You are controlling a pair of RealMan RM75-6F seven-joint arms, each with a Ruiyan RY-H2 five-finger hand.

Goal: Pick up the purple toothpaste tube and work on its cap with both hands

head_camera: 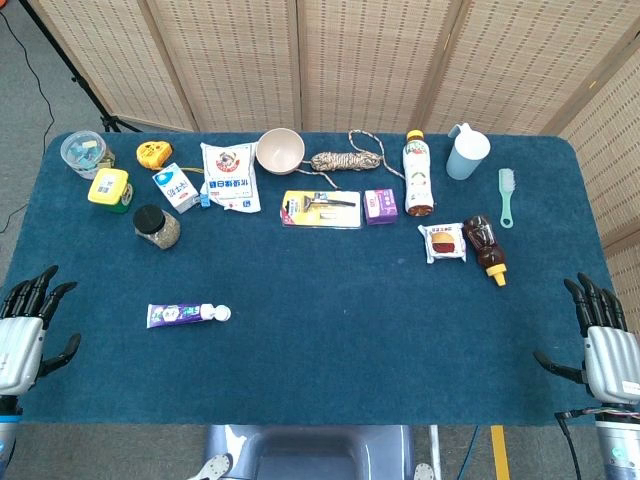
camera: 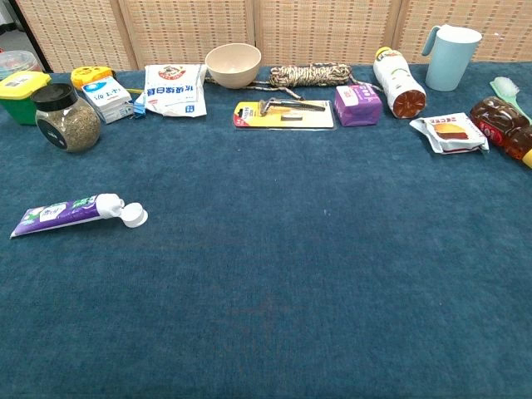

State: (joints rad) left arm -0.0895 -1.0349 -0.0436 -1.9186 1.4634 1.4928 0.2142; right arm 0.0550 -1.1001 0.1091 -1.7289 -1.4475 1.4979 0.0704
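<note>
Waiting at the table's near corners, our left hand and right hand are empty, fingers spread. Purple toothpaste tube lies flat, left-front; its white cap looks flipped open, so a careless pinch may squeeze paste out.

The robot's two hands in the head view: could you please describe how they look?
The left hand and right hand match: slim black fingers on a ribbed silver-grey metal palm block. A thin black cable runs beside the right wrist. The chest view shows neither.
</note>
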